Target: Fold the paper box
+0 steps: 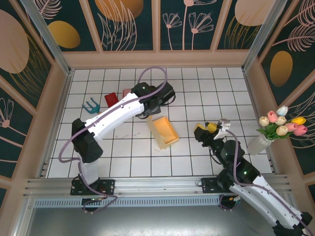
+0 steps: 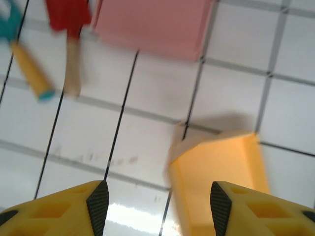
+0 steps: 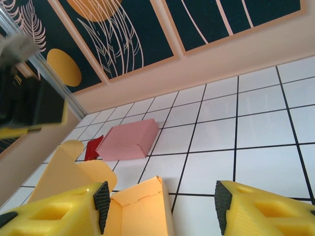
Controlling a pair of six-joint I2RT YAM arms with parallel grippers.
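Top view: the paper box (image 1: 165,132) lies open mid-way across the tiled table (image 1: 128,162), one flap raised, at five o'clock of the left gripper (image 1: 146,114). The right gripper (image 1: 209,130) stands apart at its three o'clock. Left wrist view: pincer spread, empty, box at five o'clock. Right wrist view: pincer spread, empty, box at seven o'clock. Recommendation: steady one wall, then press the flap along its crease.

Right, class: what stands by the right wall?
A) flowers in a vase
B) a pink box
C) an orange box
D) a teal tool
A: the flowers stand in a vase against the right wall.
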